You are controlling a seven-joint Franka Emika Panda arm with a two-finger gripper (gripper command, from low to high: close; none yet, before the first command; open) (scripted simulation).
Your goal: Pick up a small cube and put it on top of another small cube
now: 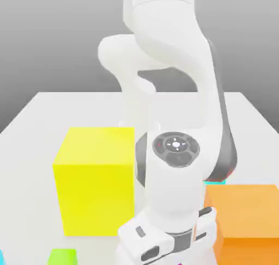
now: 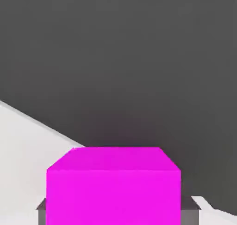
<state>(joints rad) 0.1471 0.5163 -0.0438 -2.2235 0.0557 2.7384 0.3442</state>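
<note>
Hand view: the claw (image 2: 119, 211) grips a magenta cube (image 2: 113, 185) from both sides.

Exterior view: large yellow block (image 1: 98, 188) and large orange block (image 1: 245, 220) obstruct either side of the arm (image 1: 174, 188); bare tabletop (image 1: 27, 166) lies beyond the yellow block's left.

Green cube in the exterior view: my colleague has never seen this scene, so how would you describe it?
Find the big yellow block, left of the robot arm in the exterior view. Just below it, at the picture's bottom edge, sits the green cube. It is far smaller than the yellow block and lime green.
</note>
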